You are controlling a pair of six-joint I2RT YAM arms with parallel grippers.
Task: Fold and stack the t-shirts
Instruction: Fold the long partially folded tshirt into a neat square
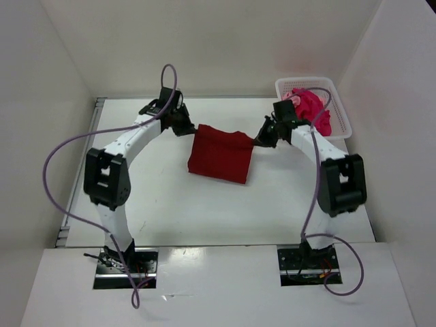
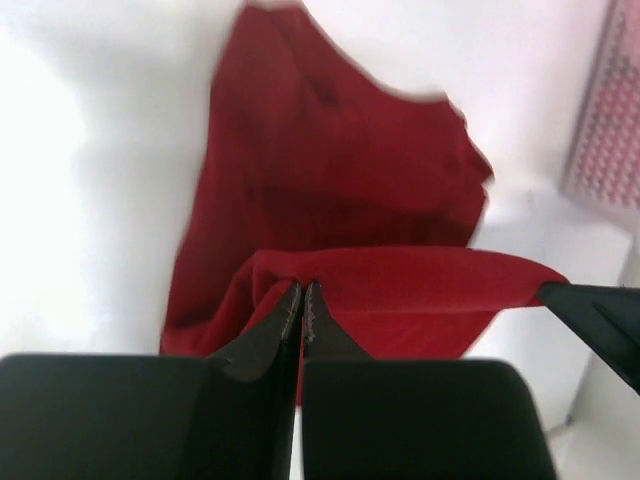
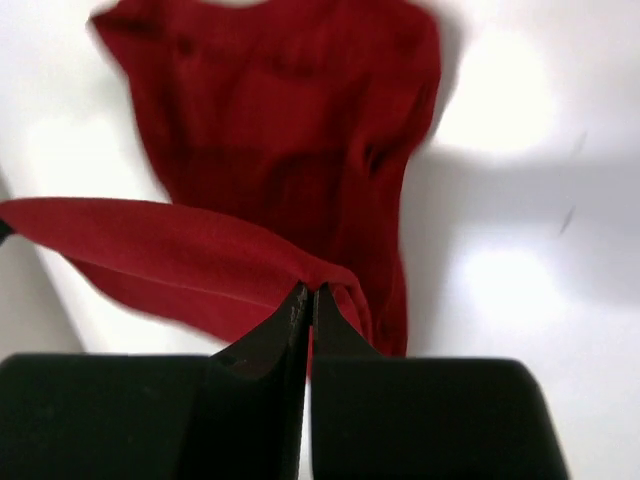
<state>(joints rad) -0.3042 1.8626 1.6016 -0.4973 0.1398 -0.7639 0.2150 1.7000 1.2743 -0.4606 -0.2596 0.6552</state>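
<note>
1. Left gripper: clamped on one corner of red shirt.
2. Right gripper: clamped on other corner, edge stretched between.
3. Below fingers: rest of shirt on table.
4. Just beside right gripper: basket holding magenta shirt.

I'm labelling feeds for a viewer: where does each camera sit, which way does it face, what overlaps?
Top external: above and behind the bases, looking down on the table; the left arm and right arm show.
Left wrist: on the left arm, looking along the shut left gripper at the dark red t-shirt.
Right wrist: likewise along the shut right gripper.
Shared: both wrist views show the same shirt edge held between the grippers.
</note>
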